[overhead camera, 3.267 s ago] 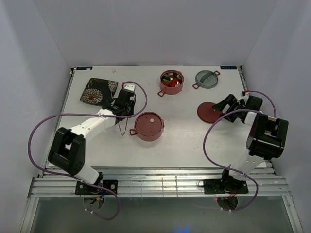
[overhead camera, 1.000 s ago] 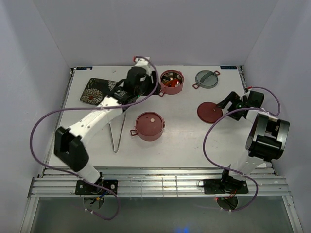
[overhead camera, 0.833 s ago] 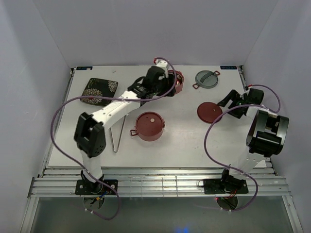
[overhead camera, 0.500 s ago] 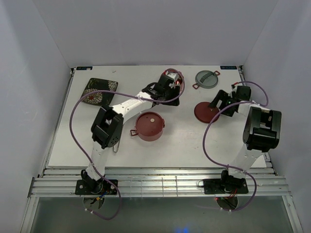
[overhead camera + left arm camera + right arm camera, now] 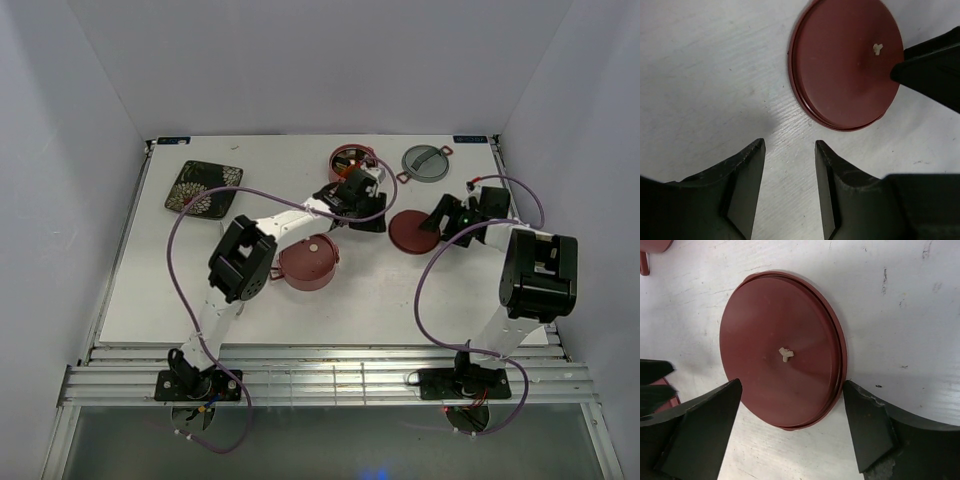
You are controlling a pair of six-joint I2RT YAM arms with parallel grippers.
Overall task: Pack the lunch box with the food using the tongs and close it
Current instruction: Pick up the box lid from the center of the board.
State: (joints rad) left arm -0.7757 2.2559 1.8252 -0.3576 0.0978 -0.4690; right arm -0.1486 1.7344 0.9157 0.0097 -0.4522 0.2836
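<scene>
Right wrist view shows the right gripper (image 5: 792, 386) spread wide astride 1 red disc lid (image 5: 775, 340), probably to lift it. The tongs are out of sight, so their state cannot be told.

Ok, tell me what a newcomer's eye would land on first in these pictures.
Both arms converge on one flat dark-red disc lid lying right of centre on the white table. The right gripper straddles it with wide-open jaws, and the left gripper hangs open just beside its rim. Behind them, an open dark-red round bowl stands beside a grey metal lid.
</scene>
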